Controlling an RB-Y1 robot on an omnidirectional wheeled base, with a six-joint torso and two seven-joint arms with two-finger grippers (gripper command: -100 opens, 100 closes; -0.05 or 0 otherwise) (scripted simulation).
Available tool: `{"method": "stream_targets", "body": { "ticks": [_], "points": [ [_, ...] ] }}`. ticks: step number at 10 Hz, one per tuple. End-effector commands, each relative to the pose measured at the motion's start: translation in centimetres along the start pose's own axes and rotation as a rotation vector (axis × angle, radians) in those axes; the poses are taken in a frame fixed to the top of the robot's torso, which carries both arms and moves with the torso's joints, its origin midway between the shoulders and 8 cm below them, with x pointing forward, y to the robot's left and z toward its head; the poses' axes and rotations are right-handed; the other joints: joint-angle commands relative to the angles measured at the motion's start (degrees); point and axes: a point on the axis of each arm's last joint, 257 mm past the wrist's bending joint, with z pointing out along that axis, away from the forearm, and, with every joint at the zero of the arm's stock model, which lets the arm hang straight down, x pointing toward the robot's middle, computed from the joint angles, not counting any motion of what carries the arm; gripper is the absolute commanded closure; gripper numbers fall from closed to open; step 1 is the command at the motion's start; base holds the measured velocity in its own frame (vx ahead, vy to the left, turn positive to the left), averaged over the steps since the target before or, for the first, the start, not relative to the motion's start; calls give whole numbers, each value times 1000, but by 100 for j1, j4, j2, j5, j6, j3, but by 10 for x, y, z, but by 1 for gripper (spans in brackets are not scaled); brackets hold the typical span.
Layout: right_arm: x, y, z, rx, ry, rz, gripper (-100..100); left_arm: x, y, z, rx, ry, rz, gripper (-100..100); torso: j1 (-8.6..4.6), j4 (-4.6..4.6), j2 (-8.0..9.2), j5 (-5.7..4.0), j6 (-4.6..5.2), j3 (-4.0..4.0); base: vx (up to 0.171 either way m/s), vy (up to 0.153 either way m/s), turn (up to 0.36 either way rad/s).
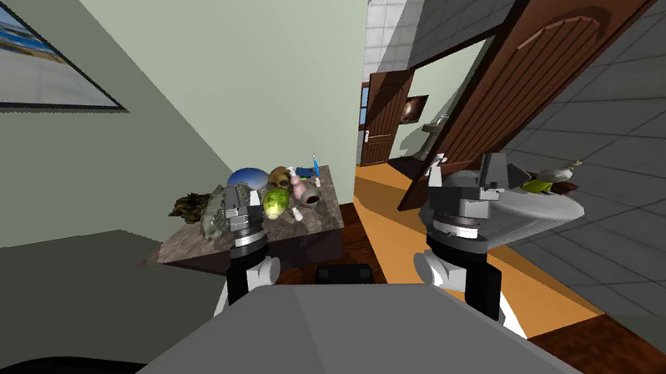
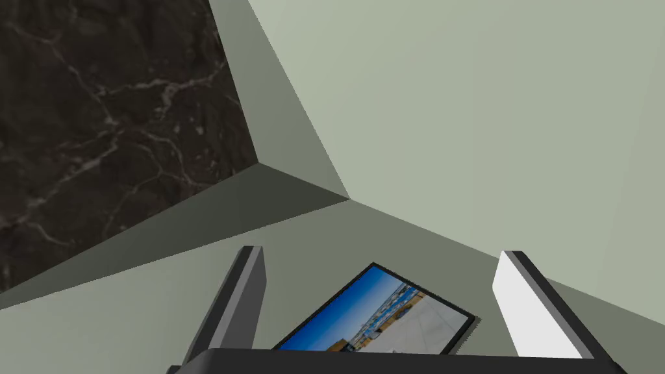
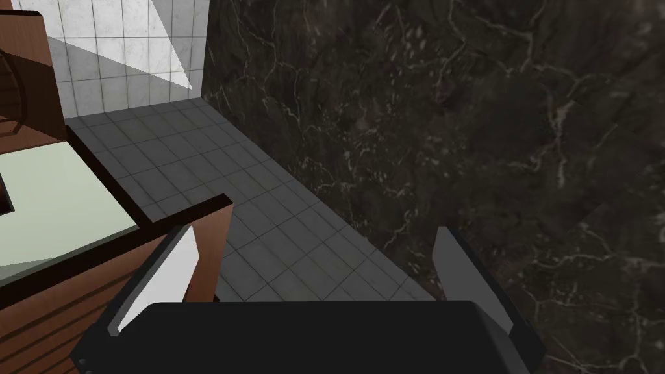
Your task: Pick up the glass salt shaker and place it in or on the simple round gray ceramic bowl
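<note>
From my head, the cluttered counter stands ahead. A small white piece, probably the salt shaker, sits near its front edge, beside a green round thing. My left gripper hangs before the counter, and my right gripper is off by a brown door. At my left wrist, the fingers are spread and empty. At my right wrist, the fingers are likewise apart, holding nothing.

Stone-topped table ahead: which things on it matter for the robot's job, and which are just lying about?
For the job: small pale shaker, probably; round blue-grey bowl.
Just lying about: round green thing; pink vase; dark leafy plant.
</note>
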Motion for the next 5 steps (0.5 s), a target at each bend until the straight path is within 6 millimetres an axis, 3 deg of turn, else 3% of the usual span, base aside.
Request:
{"method": "stream_targets", "body": {
  "ticks": [1, 5],
  "points": [
    [0, 0, 0, 0, 0, 0, 0, 11, 2, 0, 12, 55, 19, -100, 0, 0, 0, 0, 0, 0, -21, -5, 168],
    [0, 0, 0, 0, 0, 0, 0, 31, 15, -2, 18, 154, 70, -100, -1, 4, 16, 0, -1, 9, -43, -7, 126]
  ]
}}
